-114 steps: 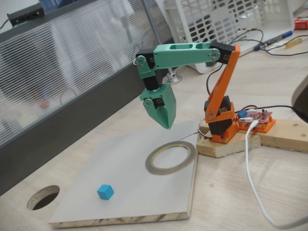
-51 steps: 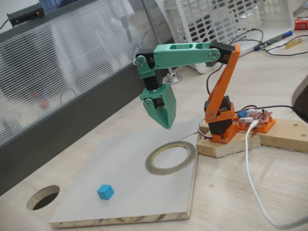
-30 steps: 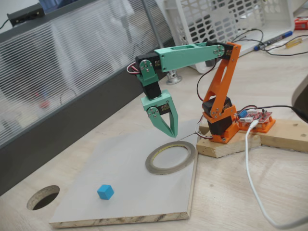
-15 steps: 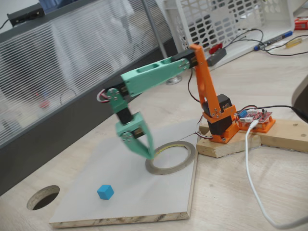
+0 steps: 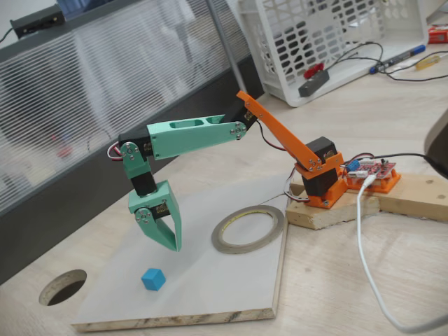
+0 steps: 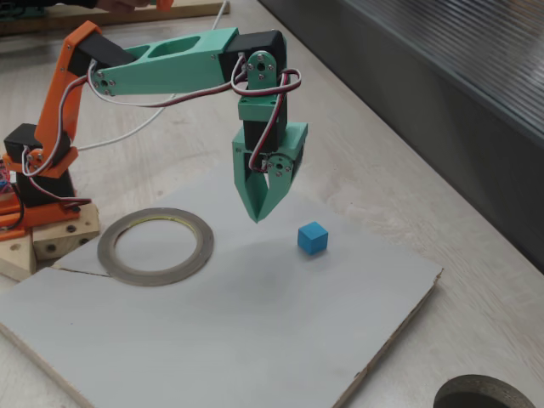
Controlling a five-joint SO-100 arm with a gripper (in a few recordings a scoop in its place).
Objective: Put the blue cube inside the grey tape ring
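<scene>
The blue cube (image 5: 153, 279) (image 6: 312, 237) rests on a pale grey board (image 5: 210, 294) (image 6: 212, 340), with nothing touching it. The grey tape ring (image 5: 245, 249) (image 6: 109, 255) lies flat on the same board near the arm's base, and its opening holds nothing. My green gripper (image 5: 176, 247) (image 6: 257, 218) points down, its fingertips together and holding nothing. It hangs above the board between ring and cube, a short way from the cube and a little higher.
A dark round cut-out hole (image 5: 63, 287) (image 6: 484, 395) sits in the tabletop beyond the board's corner. The orange arm base stands on a wooden block (image 5: 329, 210). A white cable (image 5: 364, 266) runs beside it and a white basket (image 5: 329, 35) lies behind it.
The arm has stretched out, carrying the gripper from above the ring's far side across the board to a spot near the cube. Cube and ring have not moved.
</scene>
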